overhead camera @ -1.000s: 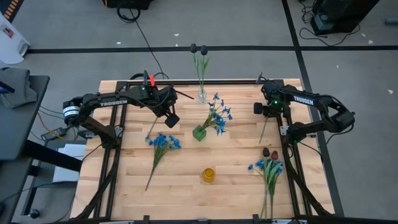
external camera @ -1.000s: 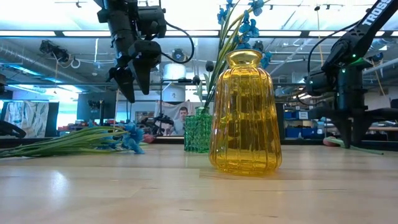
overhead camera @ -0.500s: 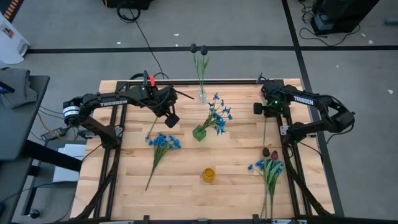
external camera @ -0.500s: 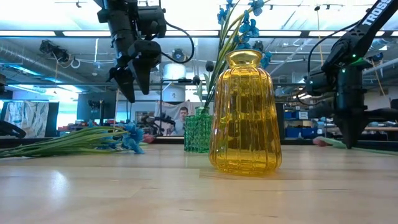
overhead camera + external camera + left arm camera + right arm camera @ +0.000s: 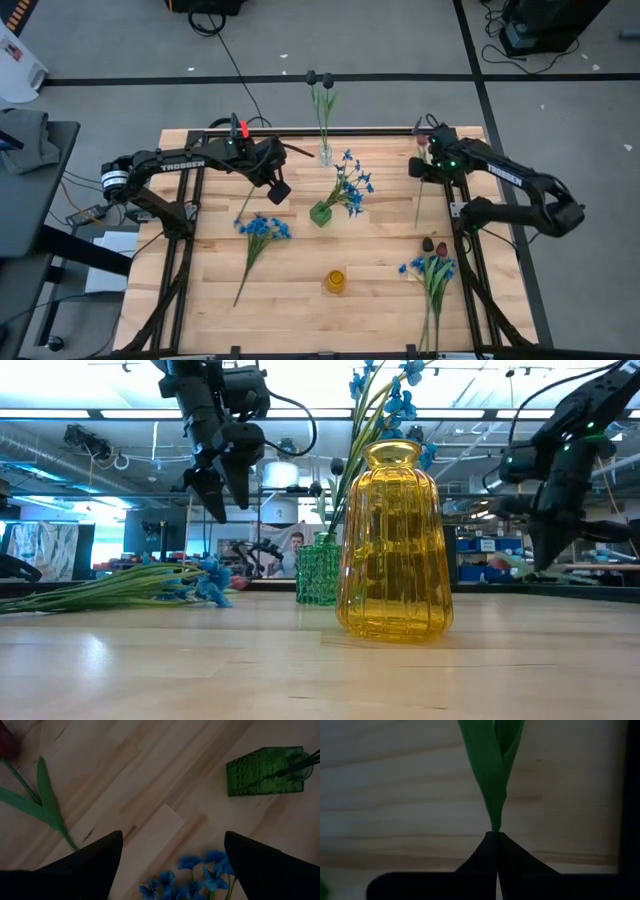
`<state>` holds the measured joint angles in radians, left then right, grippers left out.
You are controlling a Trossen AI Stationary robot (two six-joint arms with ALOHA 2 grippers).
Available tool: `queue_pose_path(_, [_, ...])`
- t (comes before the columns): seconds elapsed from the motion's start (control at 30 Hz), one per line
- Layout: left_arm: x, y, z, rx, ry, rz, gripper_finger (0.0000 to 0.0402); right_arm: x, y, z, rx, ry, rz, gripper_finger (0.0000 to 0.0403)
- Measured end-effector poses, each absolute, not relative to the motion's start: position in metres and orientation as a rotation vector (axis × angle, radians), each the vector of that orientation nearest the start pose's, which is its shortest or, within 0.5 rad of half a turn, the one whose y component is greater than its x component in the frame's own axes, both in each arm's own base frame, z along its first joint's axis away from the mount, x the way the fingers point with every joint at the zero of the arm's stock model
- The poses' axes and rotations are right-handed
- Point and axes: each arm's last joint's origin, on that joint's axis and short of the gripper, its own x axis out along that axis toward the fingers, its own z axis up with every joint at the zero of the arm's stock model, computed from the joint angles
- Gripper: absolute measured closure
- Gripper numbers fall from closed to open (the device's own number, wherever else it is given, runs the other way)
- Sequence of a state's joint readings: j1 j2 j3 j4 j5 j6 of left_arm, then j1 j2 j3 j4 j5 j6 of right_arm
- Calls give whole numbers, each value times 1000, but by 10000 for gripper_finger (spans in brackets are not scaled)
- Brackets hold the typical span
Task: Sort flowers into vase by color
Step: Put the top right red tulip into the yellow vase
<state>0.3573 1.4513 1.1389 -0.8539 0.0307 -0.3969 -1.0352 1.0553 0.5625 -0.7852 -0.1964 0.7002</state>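
My right gripper (image 5: 424, 168) hangs over the table's far right, shut on a red-budded flower (image 5: 421, 143) with a long green stem (image 5: 418, 205). Over the far left, my left gripper (image 5: 278, 190) hangs open with nothing between its fingers. Below it lie a blue spray (image 5: 262, 228) and another red-budded stem (image 5: 30, 800), both flat on the wood. The green vase (image 5: 320, 213) holds blue flowers. Dark-headed stems stand in the clear vase (image 5: 324, 153). The yellow vase (image 5: 335, 281) stands near the front. My right gripper pinches the flower between its two shut fingers, where the green leaves narrow to the stem (image 5: 495, 826). The fingers come from above, slanting down, and lie across the stem. The bud end (image 5: 497, 566) is off the table; I cannot tell if the stem's foot touches the wood.
A heap of blue and red flowers (image 5: 435, 268) lies at the near right. The table's middle, between the green and yellow vases, is bare wood (image 5: 300, 270). A dark frame rail (image 5: 300, 129) runs along the far edge.
My right gripper has risen from the table and shifted a little toward the far edge, carrying the flower. The bud end, on the wood before, is now lifted clear.
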Motion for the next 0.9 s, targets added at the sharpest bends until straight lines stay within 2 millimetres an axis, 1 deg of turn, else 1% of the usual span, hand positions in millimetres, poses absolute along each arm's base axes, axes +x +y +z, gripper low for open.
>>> queue_pose_path(0.13, [261,97,259,-570,1080,513,46,85,-131,191,1338,701,-1084,395])
queue_pose_path(0.27, [262,97,259,-568,1077,513,46,85,-128,204,1325,563,-1014,395])
queue_pose_path(0.4, [263,97,259,-567,1061,511,46,87,-127,222,1284,381,-915,395])
queue_pose_path(0.63, [263,97,260,-568,1059,511,46,87,-126,261,1117,31,-760,394])
queue_pose_path(0.9, [263,97,260,-571,1058,513,46,84,-116,305,905,-281,-512,394])
